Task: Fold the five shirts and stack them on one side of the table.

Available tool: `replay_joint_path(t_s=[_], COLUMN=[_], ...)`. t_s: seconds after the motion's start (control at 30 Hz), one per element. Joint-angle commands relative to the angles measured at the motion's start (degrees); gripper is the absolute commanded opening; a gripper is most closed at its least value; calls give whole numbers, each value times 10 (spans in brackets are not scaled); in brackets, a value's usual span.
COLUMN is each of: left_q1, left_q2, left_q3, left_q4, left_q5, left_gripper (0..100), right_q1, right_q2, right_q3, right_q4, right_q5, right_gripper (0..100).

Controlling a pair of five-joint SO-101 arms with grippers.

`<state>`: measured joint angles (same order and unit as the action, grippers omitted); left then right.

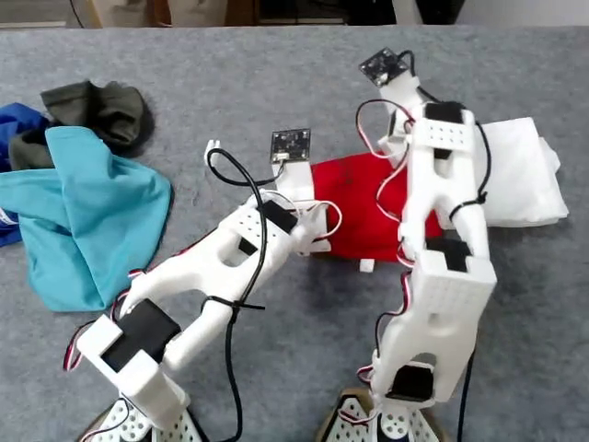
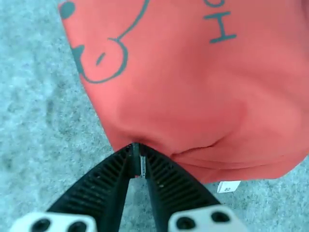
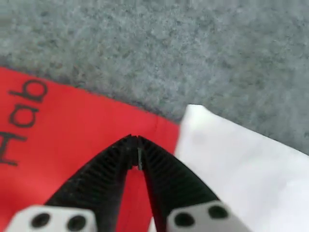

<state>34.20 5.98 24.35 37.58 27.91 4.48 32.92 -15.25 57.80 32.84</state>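
Note:
A red shirt (image 1: 354, 207) with dark print lies partly folded at the table's middle. My left gripper (image 2: 136, 153) is shut on its near left edge, and the red cloth (image 2: 193, 96) puckers at the tips. In the high view that gripper (image 1: 316, 238) sits at the shirt's left side. My right gripper (image 3: 135, 145) is shut with its tips down on the red shirt (image 3: 58, 145), close to its far edge and beside a folded white shirt (image 3: 241, 174). The white shirt (image 1: 520, 175) lies right of the red one.
A crumpled teal shirt (image 1: 83, 216), a dark green shirt (image 1: 101, 110) and a blue shirt (image 1: 14, 129) are piled at the left. The grey cloth table (image 1: 276, 83) lies bare at the back and front. The right arm (image 1: 442, 230) crosses the red shirt's right part.

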Motion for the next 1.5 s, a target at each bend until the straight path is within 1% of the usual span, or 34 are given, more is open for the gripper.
replay_joint_path(t_s=[0.0,0.07,0.13,0.2,0.3,0.4,0.47,0.53,0.67,0.77,0.9,1.03,1.27,1.4,1.47], left_q1=[-40,-62,-70,-69,-53,-29,-7,15,35,33,35,32,31,25,22], left_q2=[-30,-30,-31,-31,-31,-31,-31,-31,-25,-29,-29,-24,-23,-22,-16], left_q3=[10,9,-11,-50,-114,-164,-187,-195,-175,-128,-88,-55,-35,3,17], left_q4=[-10,0,41,100,177,233,257,261,224,147,61,9,-31,-68,-68], left_q5=[4,4,3,4,5,5,6,8,50,66,70,71,71,70,69], left_gripper=[19,19,19,19,19,19,19,19,19,19,22,45,45,45,45], right_q1=[-9,-8,-8,-8,-7,-4,2,7,11,7,7,7,7,7,7], right_q2=[12,22,31,37,51,54,54,54,54,55,56,56,57,57,57], right_q3=[-30,-32,-32,-30,-32,-33,-33,-33,-33,-30,-31,-32,-32,-32,-32], right_q4=[4,4,4,-1,-1,-3,-9,-11,-11,-12,-12,-13,-13,-13,-13], right_q5=[4,4,4,-13,-46,-68,-77,-84,-84,-81,-80,-79,-79,-79,-79], right_gripper=[3,3,3,2,2,2,2,2,2,2,2,2,2,2,2])
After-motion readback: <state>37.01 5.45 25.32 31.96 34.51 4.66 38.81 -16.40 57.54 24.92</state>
